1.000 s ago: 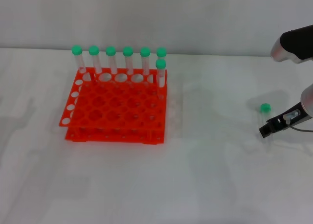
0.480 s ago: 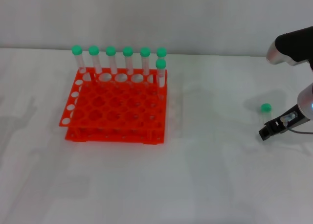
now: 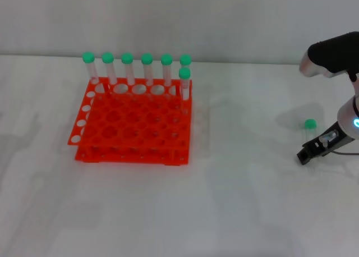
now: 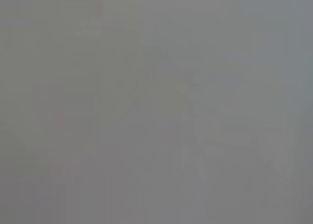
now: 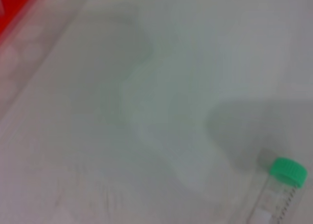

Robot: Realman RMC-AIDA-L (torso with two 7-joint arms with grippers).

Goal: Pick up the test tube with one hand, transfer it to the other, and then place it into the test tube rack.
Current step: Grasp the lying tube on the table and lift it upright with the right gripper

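Basically nothing done yet: test tube [image 3: 308, 128] lies on the table [image 3: 241, 201] at 3 o'clock of the test tube rack [image 3: 134, 122], my right gripper [image 3: 307, 153] just beside it, finger state untellable, pickup, handover, racking all left.

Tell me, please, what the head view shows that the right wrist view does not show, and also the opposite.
Only the head view shows the whole bright orange-red plastic rack with seven green-capped clear tubes standing in it, six in the back row, plus the right arm's black gripper low beside the loose tube. Only the right wrist view shows the printed scale on the loose slender clear tube with a round green cap. Both share that tube, the white table and a part of the rack.
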